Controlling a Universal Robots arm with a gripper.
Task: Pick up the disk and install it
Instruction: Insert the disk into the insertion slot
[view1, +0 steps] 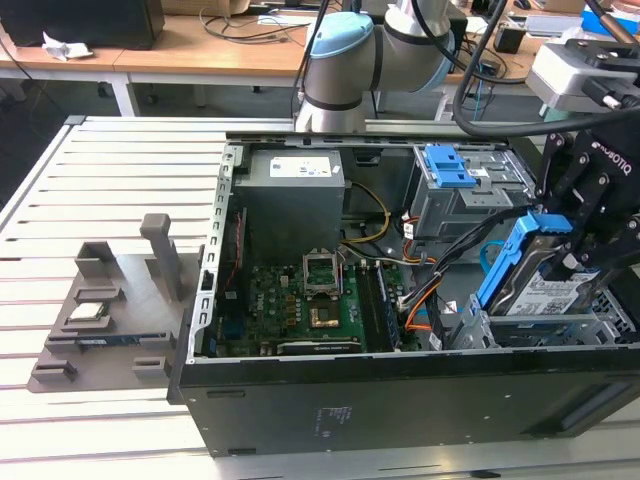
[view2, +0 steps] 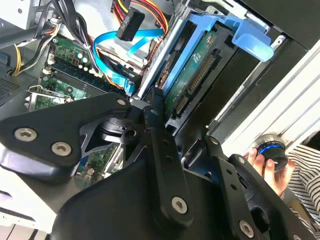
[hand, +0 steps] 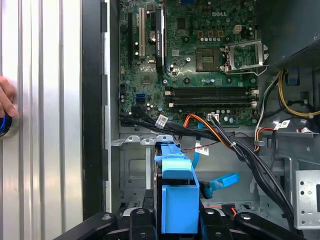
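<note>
— Where was the disk (view1: 535, 275) when you paused?

— At the right of the exterior view, tilted steeply on edge, its lower end inside the grey metal drive cage (view1: 470, 330) at the front corner of the open computer case (view1: 400, 400). Its blue carrier frame (hand: 179, 200) showed at the bottom centre of the first wrist view. I judged it partly in, not seated.

— And the gripper (view1: 585, 235)?

— My fingers (view2: 160, 130) were clamped on the disk, one on each side of it; in the second wrist view I could see them closed against its edge, near the connector end.

— What worried you from there?

— Three things, all guesses. The disk sat at an angle to the cage, so pushing along the wrong line could have jammed the carrier against the cage wall. The black and orange cables (hand: 235, 145) ran just beside the bay, and I thought the disk or my fingers might snag or pinch them. And there was a person's hand (view2: 267, 167) on a knob at the lower right of the second wrist view, beside the case, near enough that a wide swing would have been a risk.

— How did the arm (view1: 340, 60) stand?

— It rose behind the case at the top centre of the exterior view and reached over to the right, with the wrist above the cage and the gripper pointing down into it.
</note>
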